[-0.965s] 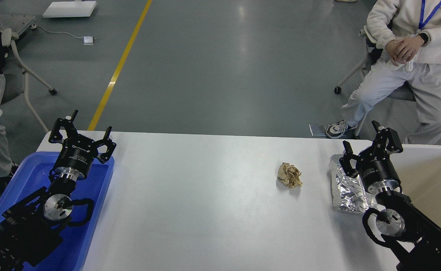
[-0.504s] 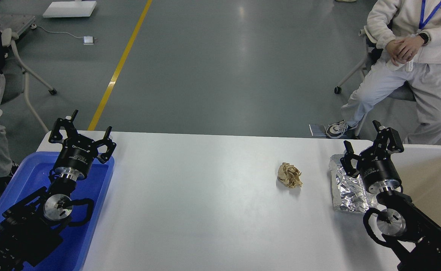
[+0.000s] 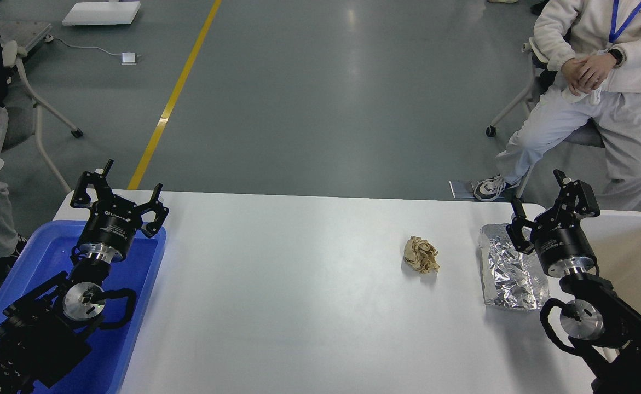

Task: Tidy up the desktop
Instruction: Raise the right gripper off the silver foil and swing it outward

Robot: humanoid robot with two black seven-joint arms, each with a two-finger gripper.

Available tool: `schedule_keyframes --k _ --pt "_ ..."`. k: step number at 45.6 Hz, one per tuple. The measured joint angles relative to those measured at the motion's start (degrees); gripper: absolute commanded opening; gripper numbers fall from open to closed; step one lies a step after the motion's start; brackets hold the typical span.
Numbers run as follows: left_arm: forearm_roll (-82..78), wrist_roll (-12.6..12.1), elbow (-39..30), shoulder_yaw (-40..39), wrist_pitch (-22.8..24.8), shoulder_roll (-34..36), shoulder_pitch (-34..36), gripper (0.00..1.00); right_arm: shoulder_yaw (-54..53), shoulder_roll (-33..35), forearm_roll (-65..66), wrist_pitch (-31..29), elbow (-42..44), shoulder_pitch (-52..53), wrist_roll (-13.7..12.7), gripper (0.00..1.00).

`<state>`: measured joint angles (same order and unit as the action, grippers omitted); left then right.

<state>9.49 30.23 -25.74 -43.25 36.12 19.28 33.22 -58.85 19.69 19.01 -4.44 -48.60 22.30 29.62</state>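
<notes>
The right gripper (image 3: 552, 203) hangs wide, holding nothing, over the far right part of the counter (image 3: 298, 306), just above and beside the far end of a crumpled sheet of foil (image 3: 512, 268). The foil lies flat with its long axis running from the far edge toward the robot, directly beneath and slightly left of that gripper, so the right arm is plainly the nearer one for it. A ball of crumpled brown paper (image 3: 421, 254) sits apart from the foil, to its left, also closer to the right arm. The left gripper (image 3: 119, 190) is likewise spread and empty, poised over the far end of a blue tray (image 3: 150, 295) at the counter's left edge, well apart from both scraps. A beige bin (image 3: 632, 257) adjoins the counter on the right. Beyond lies a grey floor with a yellow line (image 3: 172, 98), and a seated person (image 3: 594, 93) at the far right.
</notes>
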Motion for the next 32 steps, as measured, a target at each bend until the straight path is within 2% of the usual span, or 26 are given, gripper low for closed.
schedule_keyframes --k 19,25,32 --pt "0.00 0.00 0.00 -0.04 0.00 -0.02 0.00 1.00 8.31 11.65 0.21 -0.40 -3.69 3.80 -1.31 1.00" --pt "0.00 0.00 0.00 -0.04 0.00 -0.02 0.00 1.00 9.74 14.42 0.21 -0.43 -5.48 4.27 -3.73 1.00" --pt "0.00 0.00 0.00 -0.04 0.00 -0.02 0.00 1.00 12.14 18.05 0.28 -0.42 -7.86 4.53 -8.14 1.00"
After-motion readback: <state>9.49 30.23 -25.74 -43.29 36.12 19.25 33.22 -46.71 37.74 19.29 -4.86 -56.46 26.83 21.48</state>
